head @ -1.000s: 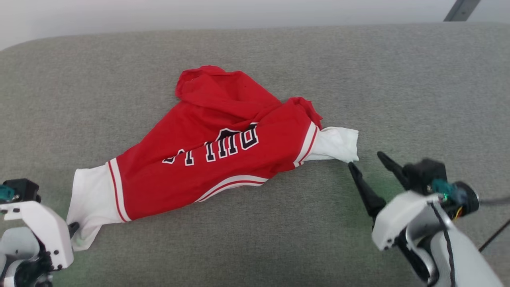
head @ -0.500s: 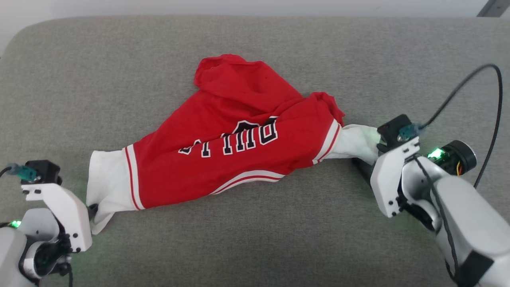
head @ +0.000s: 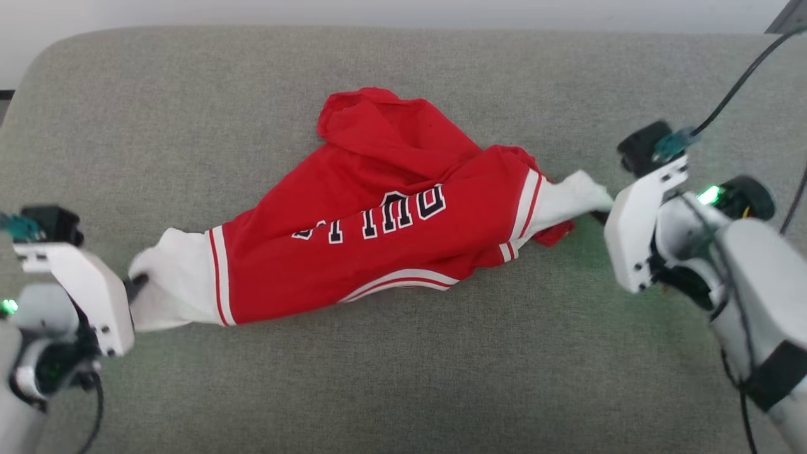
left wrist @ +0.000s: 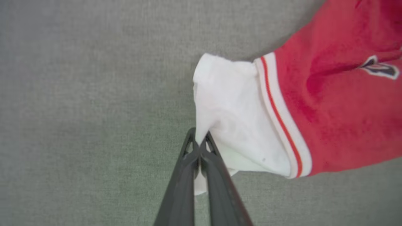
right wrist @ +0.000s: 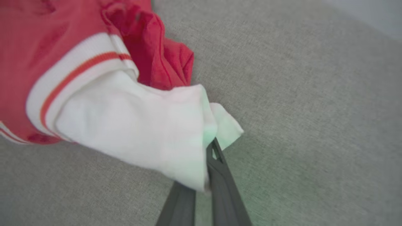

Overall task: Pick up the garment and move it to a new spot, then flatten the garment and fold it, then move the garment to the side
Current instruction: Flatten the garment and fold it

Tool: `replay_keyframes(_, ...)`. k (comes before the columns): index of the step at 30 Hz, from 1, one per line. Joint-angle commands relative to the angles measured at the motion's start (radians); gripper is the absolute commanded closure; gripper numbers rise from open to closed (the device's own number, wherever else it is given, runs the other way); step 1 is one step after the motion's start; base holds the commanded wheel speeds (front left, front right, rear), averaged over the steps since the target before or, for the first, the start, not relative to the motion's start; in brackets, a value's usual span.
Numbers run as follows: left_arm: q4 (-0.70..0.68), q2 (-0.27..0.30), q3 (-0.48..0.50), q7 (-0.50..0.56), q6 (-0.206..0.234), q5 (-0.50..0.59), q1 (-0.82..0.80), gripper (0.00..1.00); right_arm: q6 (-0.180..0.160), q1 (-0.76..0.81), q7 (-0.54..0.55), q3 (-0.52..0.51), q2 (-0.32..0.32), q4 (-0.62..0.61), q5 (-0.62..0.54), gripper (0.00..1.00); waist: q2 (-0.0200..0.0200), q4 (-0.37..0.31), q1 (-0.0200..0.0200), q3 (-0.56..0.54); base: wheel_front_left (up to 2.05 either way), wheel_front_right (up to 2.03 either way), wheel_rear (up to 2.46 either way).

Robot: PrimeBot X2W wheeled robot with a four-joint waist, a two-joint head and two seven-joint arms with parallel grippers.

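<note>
Right fingers [right wrist: 215, 154] newly closed on garment [head: 378, 252] sleeve, left fingers [left wrist: 196, 150] gripping opposite sleeve

Bright and even throughout, lit softly from overhead, with no glare. Barely shadowed under the garment [head: 372, 252] on the grey cushion [head: 403, 378], darkened only faintly along the near edge. Tinged green on the cushion beside the right gripper [head: 599, 216] and on the white sleeve tip [right wrist: 207, 131], close to a glowing green lamp [head: 707, 194] on that wrist. Sharp on the garment in the head view, blurred on both grippers. Softer in both wrist views: smeared across the red cloth toward the frame edges, crisper at the dark fingertips [left wrist: 182, 182].
</note>
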Motion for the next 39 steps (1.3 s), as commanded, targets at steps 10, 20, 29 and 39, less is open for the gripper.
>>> replay_keyframes(10, -0.157, 0.085, 0.029, 0.115, 0.022, 0.006, -0.189, 1.0, 0.0, -0.09, 0.052, -0.076, -0.045, -0.183, 0.131, 1.0, 0.0, -0.021, 0.0, -0.044, 0.0, 0.0, 0.0)
replay_keyframes(20, -0.15, 0.079, 0.005, 0.193, -0.007, 0.044, -0.44, 1.0, 0.0, -0.218, 0.101, -0.15, -0.017, -0.243, 0.142, 1.0, 0.0, -0.041, 0.0, -0.105, 0.0, 0.0, 0.0)
replay_keyframes(29, -0.05, 0.014, -0.032, 0.196, -0.039, 0.079, -0.641, 1.0, 0.0, -0.321, 0.117, -0.205, 0.03, -0.212, 0.115, 1.0, 0.0, -0.054, 0.0, -0.166, 0.0, 0.0, 0.0)
replay_keyframes(39, 0.069, -0.048, -0.056, 0.158, -0.069, 0.102, -0.779, 1.0, 0.0, -0.412, 0.083, -0.219, 0.055, -0.159, 0.092, 1.0, 0.0, -0.06, 0.0, -0.178, 0.0, 0.0, 0.0)
